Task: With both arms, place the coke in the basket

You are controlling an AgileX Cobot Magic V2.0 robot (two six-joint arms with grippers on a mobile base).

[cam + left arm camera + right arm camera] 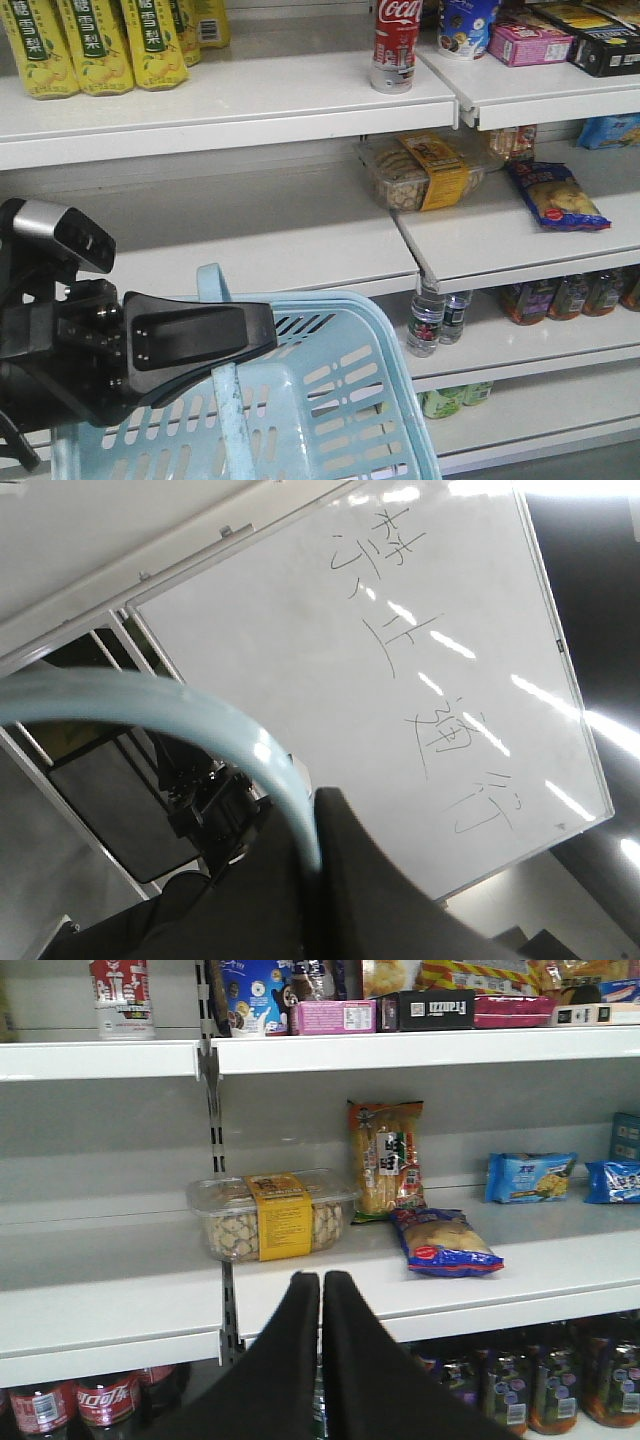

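The coke [395, 45] stands upright on the top shelf, near that board's right end; the right wrist view catches its lower part, the coke [124, 1000], at the upper left. The light blue basket [340, 410] hangs low in front of the shelves. My left gripper [255, 335] is shut on the basket's flat handle [228, 400], and in the left wrist view the handle [200, 705] curves down into the closed left gripper [318, 815]. My right gripper [321, 1278] is shut on nothing, level with the middle shelf's front edge, well below and right of the coke.
A clear cookie tub [270, 1215], a blue snack bag [445, 1243] and an upright snack pack [386, 1155] lie on the middle shelf. Yellow drink cartons [95, 40] and boxes [545, 40] flank the coke. Bottles [430, 320] fill the lower shelf. A whiteboard [400, 660] shows in the left wrist view.
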